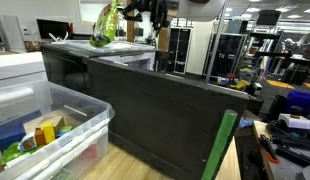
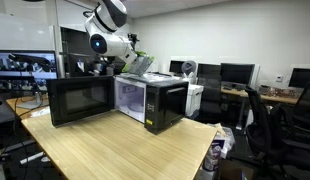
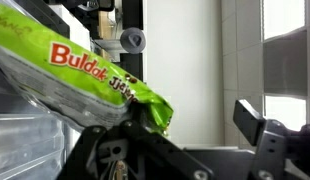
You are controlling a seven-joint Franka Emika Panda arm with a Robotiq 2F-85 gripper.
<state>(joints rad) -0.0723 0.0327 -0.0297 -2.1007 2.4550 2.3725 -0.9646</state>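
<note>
A green Buldak noodle packet (image 3: 80, 75) fills the left of the wrist view, its crumpled end against my left finger; most of that finger shows below the packet. My gripper (image 3: 195, 115) stands open, and the right finger (image 3: 257, 122) is far from the packet with bare wall showing in the gap. In both exterior views the packet (image 1: 107, 25) (image 2: 139, 65) is at the top of the black microwave (image 2: 147, 100), with the gripper (image 1: 147, 14) (image 2: 128, 58) right beside it.
A black microwave (image 2: 80, 100) stands with its door open on the wooden table (image 2: 115, 150). A clear plastic bin (image 1: 55, 125) with small items and a green post (image 1: 223, 140) are near the camera. Office chairs (image 2: 265, 120) and desks lie beyond.
</note>
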